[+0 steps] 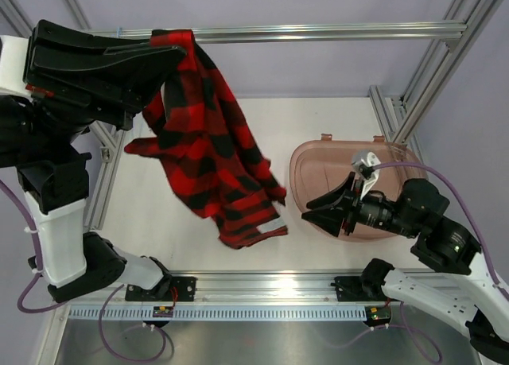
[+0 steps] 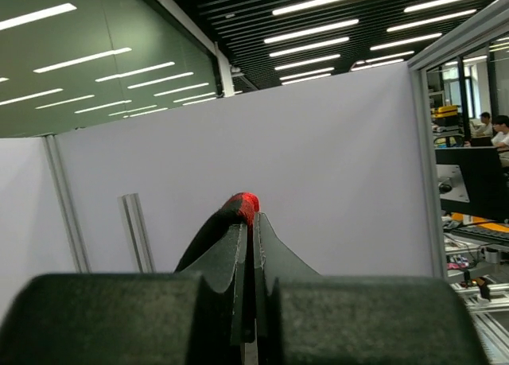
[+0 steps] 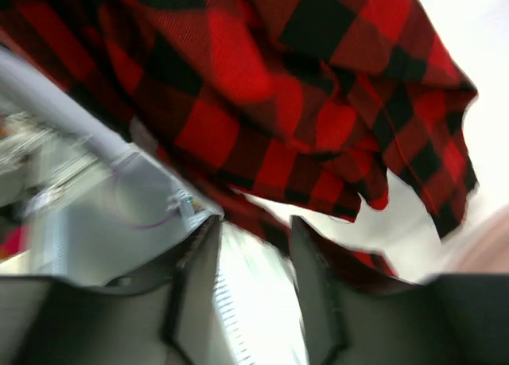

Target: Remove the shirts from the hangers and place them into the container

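Shirt (image 1: 208,142) hangs from the left gripper (image 1: 176,51), jaws pressed together on a fold of red cloth up by the top rail (image 1: 318,33). Its hem dangles low over the tabletop (image 1: 334,118), just left of the tub (image 1: 306,162). Right gripper (image 1: 318,210) sits at the tub's left rim, jaws apart, nothing pinched, tips near the hem. Can't see a hanger. Step, prob.: moving shirt to tub. Next move needs the right gripper to catch the hem w/o snagging, then both arms swing it right & lower it in.

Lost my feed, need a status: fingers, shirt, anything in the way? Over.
Left fingers shut on plaid shirt, up at top bar. Right fingers open, empty, at tub rim. Shirt outside tub; nothing else in the way.
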Controlling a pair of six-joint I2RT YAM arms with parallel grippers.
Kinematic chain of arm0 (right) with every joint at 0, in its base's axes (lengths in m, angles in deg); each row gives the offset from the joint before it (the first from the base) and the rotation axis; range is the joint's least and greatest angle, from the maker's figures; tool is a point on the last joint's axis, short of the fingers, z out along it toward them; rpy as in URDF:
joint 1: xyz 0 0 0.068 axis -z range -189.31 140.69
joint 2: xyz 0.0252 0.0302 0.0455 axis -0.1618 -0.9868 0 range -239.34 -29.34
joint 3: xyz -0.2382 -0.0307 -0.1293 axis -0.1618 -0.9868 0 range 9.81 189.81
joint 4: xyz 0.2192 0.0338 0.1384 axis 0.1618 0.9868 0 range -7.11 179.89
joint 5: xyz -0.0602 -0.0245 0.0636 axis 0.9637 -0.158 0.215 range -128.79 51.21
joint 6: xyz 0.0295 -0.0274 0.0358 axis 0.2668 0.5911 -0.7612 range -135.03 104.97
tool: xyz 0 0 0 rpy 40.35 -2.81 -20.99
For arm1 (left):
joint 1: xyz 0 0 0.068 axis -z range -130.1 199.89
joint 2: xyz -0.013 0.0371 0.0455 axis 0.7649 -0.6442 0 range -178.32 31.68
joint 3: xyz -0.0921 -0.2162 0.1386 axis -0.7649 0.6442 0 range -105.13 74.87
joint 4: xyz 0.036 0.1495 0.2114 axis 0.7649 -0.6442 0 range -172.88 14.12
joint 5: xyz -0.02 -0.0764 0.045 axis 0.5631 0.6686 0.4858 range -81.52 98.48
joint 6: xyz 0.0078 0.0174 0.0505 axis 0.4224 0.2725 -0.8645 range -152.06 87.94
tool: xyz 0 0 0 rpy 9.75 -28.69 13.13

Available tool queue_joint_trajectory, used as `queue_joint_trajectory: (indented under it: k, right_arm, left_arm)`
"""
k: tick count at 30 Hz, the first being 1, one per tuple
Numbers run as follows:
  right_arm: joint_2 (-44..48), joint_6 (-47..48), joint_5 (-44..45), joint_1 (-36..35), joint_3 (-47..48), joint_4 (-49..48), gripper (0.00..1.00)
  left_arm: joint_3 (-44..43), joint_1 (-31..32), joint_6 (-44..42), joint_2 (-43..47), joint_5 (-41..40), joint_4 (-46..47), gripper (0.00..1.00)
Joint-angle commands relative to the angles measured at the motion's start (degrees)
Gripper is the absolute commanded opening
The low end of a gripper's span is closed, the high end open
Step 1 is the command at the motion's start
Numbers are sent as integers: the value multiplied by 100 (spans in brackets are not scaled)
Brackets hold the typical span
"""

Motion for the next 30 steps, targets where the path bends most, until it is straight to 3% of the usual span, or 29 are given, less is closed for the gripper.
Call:
queue_joint_trajectory:
  k: [1,6,10,15,16,19,24,30]
  right_arm:
    - [-106,-398,-2103,-23,-321,-929,44]
    - [88,-1049,-3502,-31,-735,-1961,49]
    - [-419,-1567,-4487,-154,-770,-2822,47]
    - [-1484,-462,-3848,-1356,72,-1849,44]
    - [-1868,-287,-3481,-1898,222,-1543,44]
    - [-2694,215,-2865,-2648,915,-1163,45]
    - [-3664,479,-2363,-2809,1198,-1162,46]
    - [-4824,770,-1432,-2765,1699,-925,51]
  left_arm:
    - [102,-60,453,-343,313,-400,0]
    - [119,-236,779,-650,559,-523,0]
    - [146,-350,910,-914,735,-611,0]
    - [128,-683,1288,-1361,999,-340,0]
    - [128,-771,1402,-1432,1165,-234,0]
    - [137,-1079,2112,-1713,1463,205,0]
    - [128,-1071,2571,-1785,1641,557,0]
    - [452,-642,3038,-1214,1755,847,0]
